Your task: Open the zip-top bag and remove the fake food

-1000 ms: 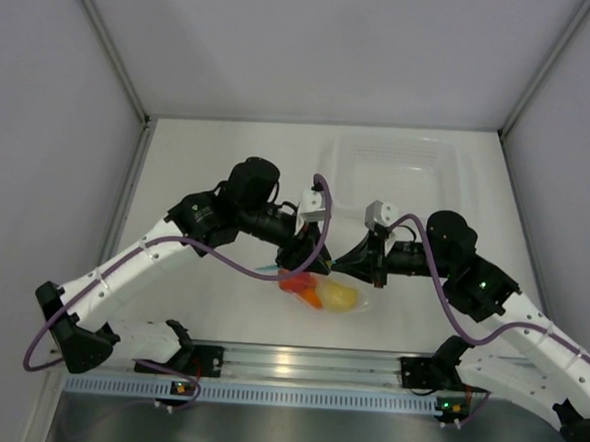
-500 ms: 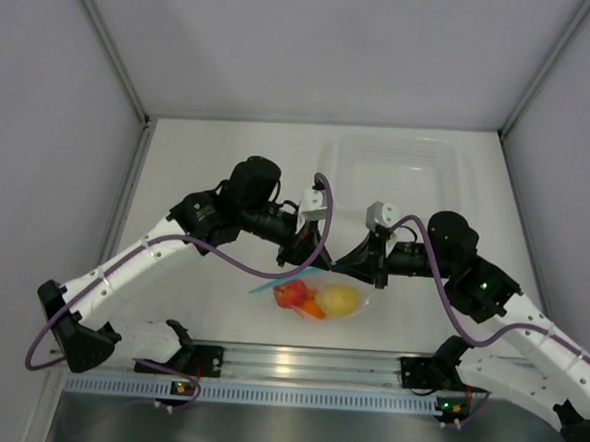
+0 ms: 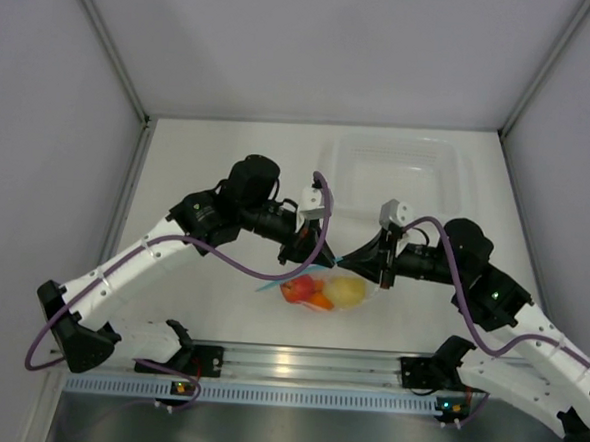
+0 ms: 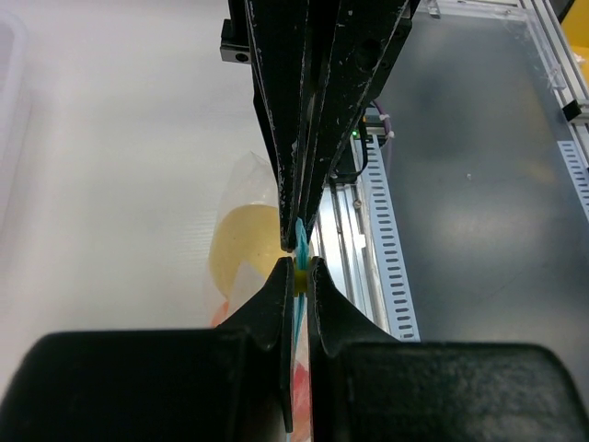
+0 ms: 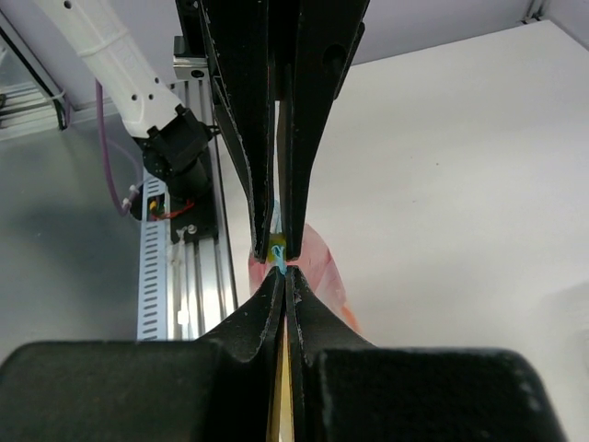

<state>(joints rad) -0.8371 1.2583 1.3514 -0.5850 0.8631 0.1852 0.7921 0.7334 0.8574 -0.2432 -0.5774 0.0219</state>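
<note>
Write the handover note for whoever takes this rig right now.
Left hand: shut on the zip strip of the zip-top bag.
Right hand: shut on the same strip, tips facing the left hand's.
Bag: mid-table, on the near side of the clear tray. The red fruit, orange fruit and yellow fruit are inside.
Done: both grips set.
Left: pull the zip apart, take out the fruit.
</note>
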